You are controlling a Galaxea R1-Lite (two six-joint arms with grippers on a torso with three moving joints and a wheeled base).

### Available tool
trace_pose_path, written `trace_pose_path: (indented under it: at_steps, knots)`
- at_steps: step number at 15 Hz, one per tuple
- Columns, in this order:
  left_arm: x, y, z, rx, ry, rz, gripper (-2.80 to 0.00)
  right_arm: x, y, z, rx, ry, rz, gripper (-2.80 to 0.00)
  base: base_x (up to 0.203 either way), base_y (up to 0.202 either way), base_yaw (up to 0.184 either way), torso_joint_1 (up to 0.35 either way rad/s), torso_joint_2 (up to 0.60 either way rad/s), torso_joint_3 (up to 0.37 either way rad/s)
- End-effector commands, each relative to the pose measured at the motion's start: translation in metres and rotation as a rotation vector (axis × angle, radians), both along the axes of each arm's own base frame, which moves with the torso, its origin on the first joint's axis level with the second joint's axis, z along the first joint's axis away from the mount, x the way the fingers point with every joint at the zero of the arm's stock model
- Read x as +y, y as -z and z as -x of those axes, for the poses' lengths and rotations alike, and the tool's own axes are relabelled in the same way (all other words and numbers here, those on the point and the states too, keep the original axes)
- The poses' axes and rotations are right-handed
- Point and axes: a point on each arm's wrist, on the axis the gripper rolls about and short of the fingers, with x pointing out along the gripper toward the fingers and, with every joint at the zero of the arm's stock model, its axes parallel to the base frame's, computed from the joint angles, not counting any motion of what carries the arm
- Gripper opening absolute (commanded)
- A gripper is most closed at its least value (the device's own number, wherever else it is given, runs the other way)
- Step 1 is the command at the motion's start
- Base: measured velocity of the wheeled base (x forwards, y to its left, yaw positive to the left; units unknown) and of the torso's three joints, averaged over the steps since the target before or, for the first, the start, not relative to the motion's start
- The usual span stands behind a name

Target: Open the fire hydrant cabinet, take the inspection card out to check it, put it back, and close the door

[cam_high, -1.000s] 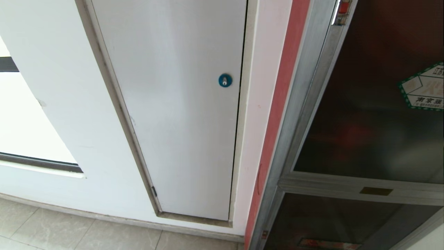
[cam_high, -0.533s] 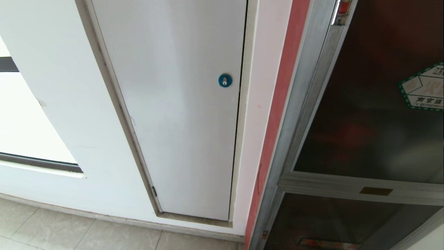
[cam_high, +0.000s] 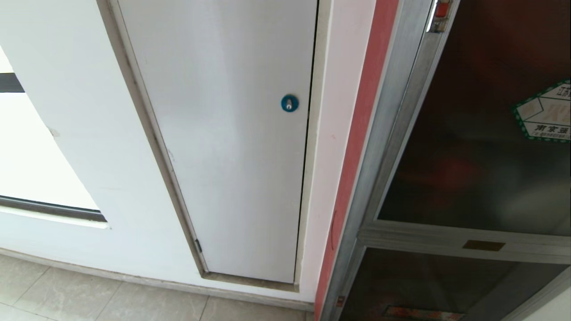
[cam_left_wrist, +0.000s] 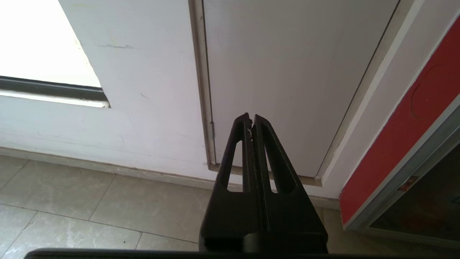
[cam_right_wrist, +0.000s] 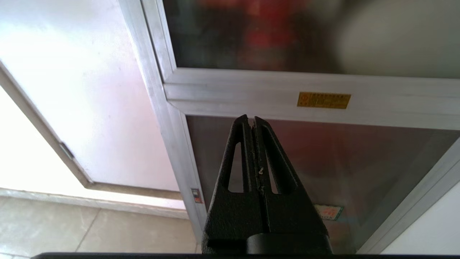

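The fire hydrant cabinet (cam_high: 392,147) fills the right of the head view, silver-framed with a red side strip. Its door (cam_high: 482,147) is a dark glass panel with a green-bordered white sticker (cam_high: 546,113) and a small red latch (cam_high: 441,10) at its left edge; the door is closed. Red shapes show dimly through the glass. The inspection card shows partly through the lower glass. My right gripper (cam_right_wrist: 251,120) is shut and empty, pointing at the lower dark glass panel (cam_right_wrist: 341,162) under the silver crossbar (cam_right_wrist: 287,93). My left gripper (cam_left_wrist: 251,118) is shut and empty, facing the white panel.
A plain white panel (cam_high: 232,147) with a blue round lock (cam_high: 289,103) takes the middle of the wall. A window opening (cam_high: 26,156) lies at the far left. Grey floor tiles (cam_high: 89,298) run along the wall's foot. A yellow plate (cam_right_wrist: 323,100) sits on the crossbar.
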Motion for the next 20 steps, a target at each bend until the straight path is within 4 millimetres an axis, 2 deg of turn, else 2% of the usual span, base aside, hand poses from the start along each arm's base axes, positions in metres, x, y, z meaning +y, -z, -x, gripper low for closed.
trace_pose_path:
  at_steps: [1,4,6,9,12,15,20]
  knots:
    - [0.000,0.000,0.000,0.000,0.000,0.000,-2.80,0.000,-0.036,0.005,-0.015,-0.013,-0.012,-2.80,0.000,0.000,0.000,0.000,0.00,0.000]
    - [0.000,0.000,0.000,0.001,0.000,0.000,-2.80,0.002,-0.086,-0.004,0.005,-0.111,-0.018,-2.80,0.000,0.000,0.000,0.000,0.00,0.000]
    - [0.000,0.000,0.000,-0.001,0.000,0.000,-2.80,0.005,-0.118,-0.019,0.030,-0.223,-0.018,-2.80,0.000,0.000,0.000,0.000,0.00,0.000]
    - [0.000,0.000,0.000,0.001,0.000,0.000,-2.80,0.008,-0.167,-0.052,0.061,-0.364,-0.020,-2.80,0.000,0.000,0.000,0.000,0.00,0.000]
    - [0.000,0.000,0.000,-0.001,0.000,0.000,-2.80,0.012,-0.207,-0.099,0.109,-0.482,-0.049,-2.80,0.000,0.000,0.000,0.000,0.00,0.000]
    - [0.000,0.000,0.000,-0.001,0.000,0.000,-2.80,0.023,-0.238,-0.143,0.133,-0.603,-0.093,-2.80,0.000,0.000,0.000,0.000,0.00,0.000]
    - [0.000,0.000,0.000,-0.001,0.000,0.000,-2.80,0.047,-0.276,-0.191,0.125,-0.724,-0.177,-2.80,0.000,0.000,0.000,0.000,0.00,0.000]
